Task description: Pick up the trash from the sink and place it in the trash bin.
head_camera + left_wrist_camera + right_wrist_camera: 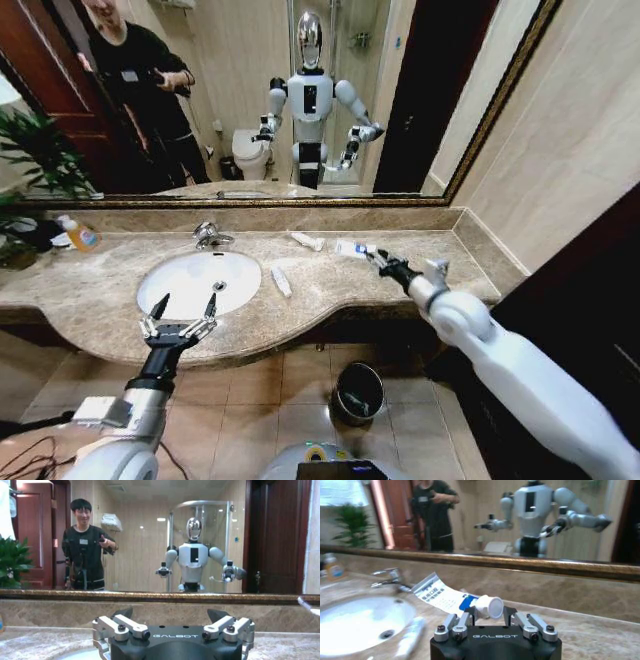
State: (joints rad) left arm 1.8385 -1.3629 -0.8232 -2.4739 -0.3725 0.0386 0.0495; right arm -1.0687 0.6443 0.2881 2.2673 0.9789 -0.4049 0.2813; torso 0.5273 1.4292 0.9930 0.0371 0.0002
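Right gripper [383, 262] clenched on white-and-blue tube [451, 599] above far-right counter — tube's long axis runs leftward. Trash bin [358, 392] sits near, on the floor. Left gripper [180, 318] spread open over sink [165, 272] rim.

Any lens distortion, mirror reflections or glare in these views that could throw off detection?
Head view: strong wide-angle bend, counter edge and mirror frame bow; the mirror duplicates the robot; light glare on the floor tiles by the trash bin. Left wrist view: mirror behind the open left hand shows reflected ceiling lights. Right wrist view: bright sheen in the sink; right hand holds the white-and-blue tube.
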